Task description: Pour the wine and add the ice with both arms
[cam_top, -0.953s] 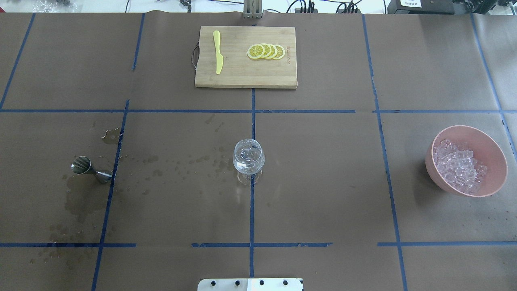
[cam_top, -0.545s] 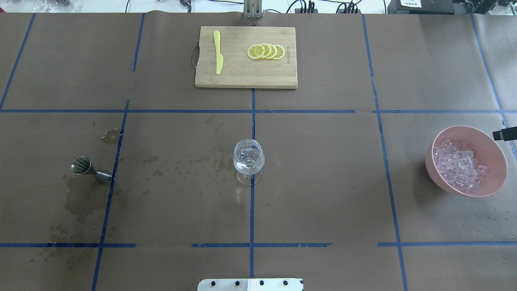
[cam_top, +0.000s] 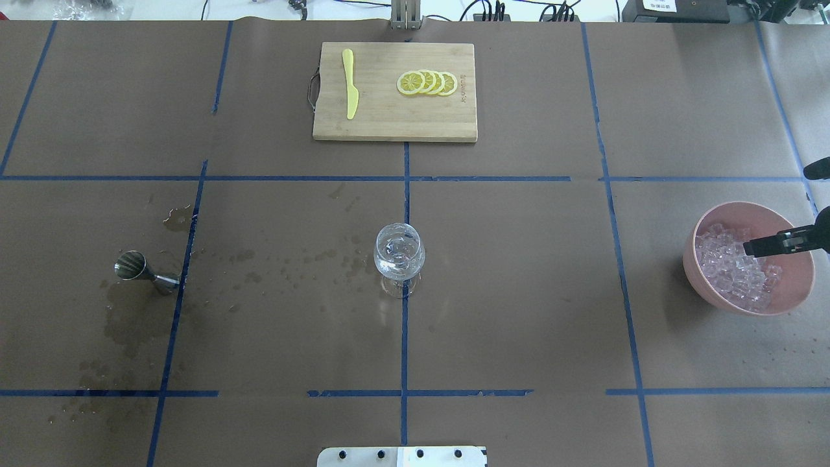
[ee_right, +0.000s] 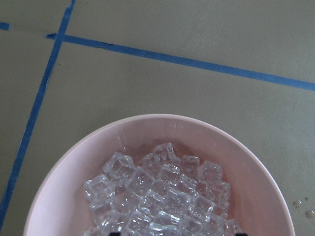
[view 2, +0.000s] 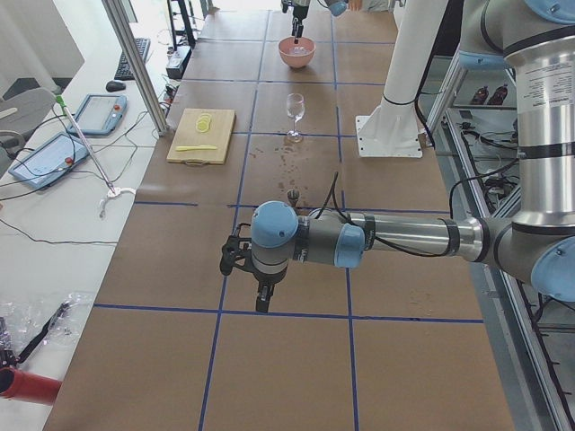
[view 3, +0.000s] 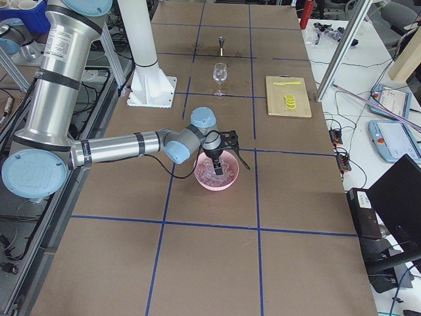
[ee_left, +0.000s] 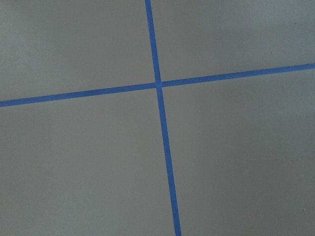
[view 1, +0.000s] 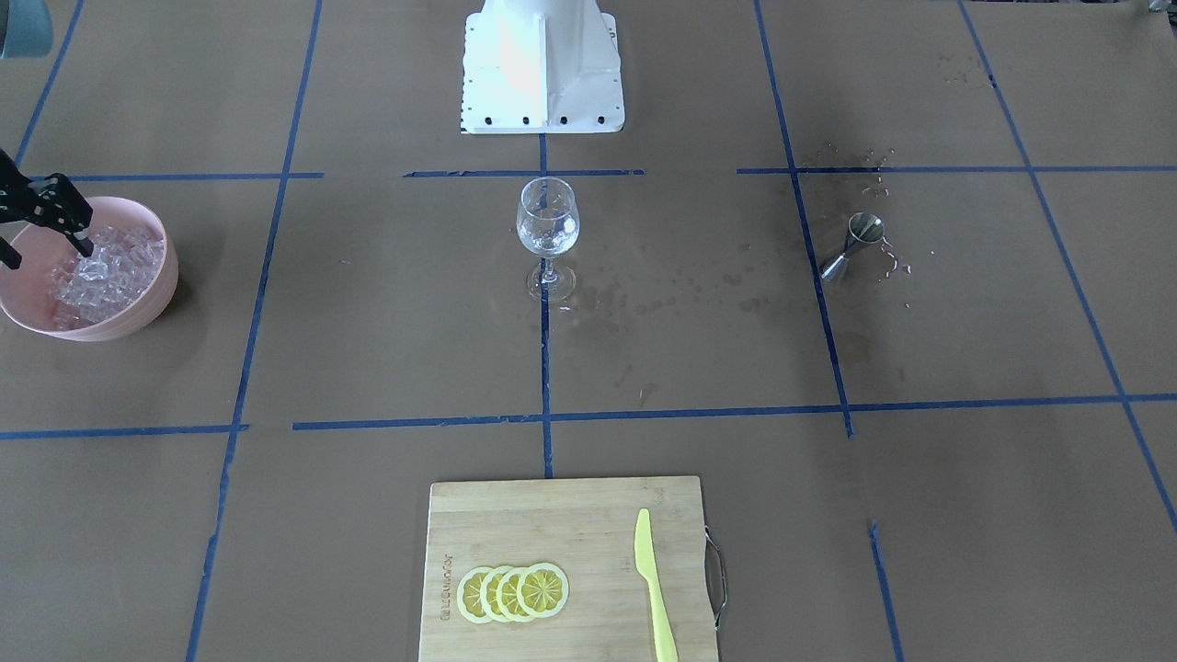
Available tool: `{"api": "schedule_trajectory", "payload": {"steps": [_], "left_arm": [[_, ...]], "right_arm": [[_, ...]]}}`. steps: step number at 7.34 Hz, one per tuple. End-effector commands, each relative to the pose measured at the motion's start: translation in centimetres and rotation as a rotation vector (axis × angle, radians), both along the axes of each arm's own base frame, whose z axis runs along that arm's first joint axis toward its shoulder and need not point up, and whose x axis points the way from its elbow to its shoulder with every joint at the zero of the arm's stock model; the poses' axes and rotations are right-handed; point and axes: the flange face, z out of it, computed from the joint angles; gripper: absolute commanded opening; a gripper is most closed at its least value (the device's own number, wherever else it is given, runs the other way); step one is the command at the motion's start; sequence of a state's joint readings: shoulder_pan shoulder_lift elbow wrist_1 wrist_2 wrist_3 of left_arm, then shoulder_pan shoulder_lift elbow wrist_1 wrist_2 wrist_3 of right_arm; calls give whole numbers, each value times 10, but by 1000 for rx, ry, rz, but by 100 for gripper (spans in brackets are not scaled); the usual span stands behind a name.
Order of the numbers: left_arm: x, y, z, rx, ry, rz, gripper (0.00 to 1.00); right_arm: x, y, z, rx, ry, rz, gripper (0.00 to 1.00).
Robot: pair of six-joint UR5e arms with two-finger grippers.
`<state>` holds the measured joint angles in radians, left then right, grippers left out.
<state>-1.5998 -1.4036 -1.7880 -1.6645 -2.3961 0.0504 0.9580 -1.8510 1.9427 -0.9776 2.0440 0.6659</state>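
Note:
The pink bowl of ice stands at the table's right. My right gripper hangs open just above the ice, one finger over the heap. The right wrist view looks straight down on the ice in the bowl, with both black fingertips at its bottom edge, apart. The wine glass stands upright at the table's centre with something clear in its bowl. My left gripper shows only in the exterior left view, low over bare table far to the left; it is open.
A steel jigger stands at the left among wet stains. A wooden cutting board at the far centre holds lemon slices and a yellow knife. The white pedestal is in front of the glass.
My right gripper came in from the right edge and moved over the bowl of ice. One second ago it was out of view. Nothing else moved.

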Motion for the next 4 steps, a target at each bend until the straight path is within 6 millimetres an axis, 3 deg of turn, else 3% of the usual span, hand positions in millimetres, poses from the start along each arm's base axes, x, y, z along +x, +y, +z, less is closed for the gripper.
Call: {"api": "schedule_trajectory", "payload": {"steps": [1,3,4], "left_arm": [[0,-1,0,13,0,0,100],[0,-1,0,11,0,0,100],[0,-1,0,13,0,0,100]], "right_arm": [[-18,5,14,-2,37,-29,76],[-29,9,19,1,53,-48,72],[-33,10,22,-1,60,-55,65]]}}
